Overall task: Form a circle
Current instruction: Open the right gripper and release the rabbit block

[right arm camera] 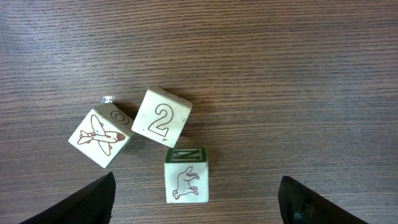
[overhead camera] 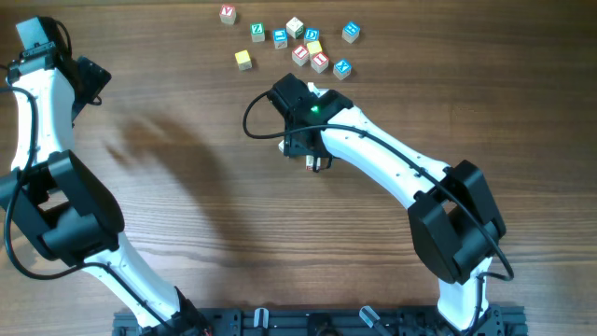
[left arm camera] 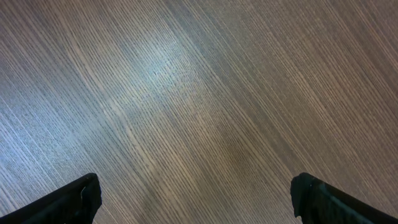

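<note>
Several small letter cubes lie in a loose curved cluster at the table's far middle, among them a red "I" cube and a blue "X" cube. Just in front of that cluster, my right gripper hangs open over three whitish cubes. These are an airplane cube, a "2" cube and an "N" cube with a sheep. The "N" cube stands free on the table between the fingers. From above, the right wrist hides these three almost wholly. My left gripper is open over bare wood.
Loose cubes lie apart from the cluster: a red-lettered one, a green one, a yellow one and a blue one. The left arm stands along the left edge.
</note>
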{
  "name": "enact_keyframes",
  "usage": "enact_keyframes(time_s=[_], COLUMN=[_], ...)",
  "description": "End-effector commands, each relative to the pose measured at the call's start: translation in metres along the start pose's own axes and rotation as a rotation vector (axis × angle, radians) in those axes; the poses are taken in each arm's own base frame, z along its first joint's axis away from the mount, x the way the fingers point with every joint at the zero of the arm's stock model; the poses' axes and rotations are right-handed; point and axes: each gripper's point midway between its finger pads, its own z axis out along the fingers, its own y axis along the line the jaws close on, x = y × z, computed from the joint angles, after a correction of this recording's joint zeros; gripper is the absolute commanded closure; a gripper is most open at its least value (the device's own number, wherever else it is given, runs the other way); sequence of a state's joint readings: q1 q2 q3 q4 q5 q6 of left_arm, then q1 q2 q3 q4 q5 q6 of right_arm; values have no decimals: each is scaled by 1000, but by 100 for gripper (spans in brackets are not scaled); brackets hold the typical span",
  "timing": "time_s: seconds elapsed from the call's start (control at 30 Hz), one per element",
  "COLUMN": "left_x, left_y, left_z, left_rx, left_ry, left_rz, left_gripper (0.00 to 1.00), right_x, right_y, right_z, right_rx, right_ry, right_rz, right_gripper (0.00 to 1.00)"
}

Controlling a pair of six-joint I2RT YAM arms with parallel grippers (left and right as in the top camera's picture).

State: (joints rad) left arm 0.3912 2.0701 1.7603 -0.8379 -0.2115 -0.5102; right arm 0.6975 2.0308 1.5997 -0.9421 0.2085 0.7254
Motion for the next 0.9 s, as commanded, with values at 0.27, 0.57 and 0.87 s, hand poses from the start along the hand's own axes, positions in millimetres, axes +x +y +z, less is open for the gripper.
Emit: enact_keyframes(time_s=[0.27,0.57,0.87], left_x=[-7,-7,-7], left_y=[0,0,0], left_z=[-7,-7,-7], left_rx=[9,9,8], left_ry=[-20,-20,-20], left_rz=[0,0,-1], left_gripper=[0,0,0], right_x=[13,35,35], right_y=[0,-1,0], right_z=[13,38,39], right_rx=[-14,-41,-47], right_ry=[23,67,65], right_rz=[90,162,167], right_gripper=[15,32,55])
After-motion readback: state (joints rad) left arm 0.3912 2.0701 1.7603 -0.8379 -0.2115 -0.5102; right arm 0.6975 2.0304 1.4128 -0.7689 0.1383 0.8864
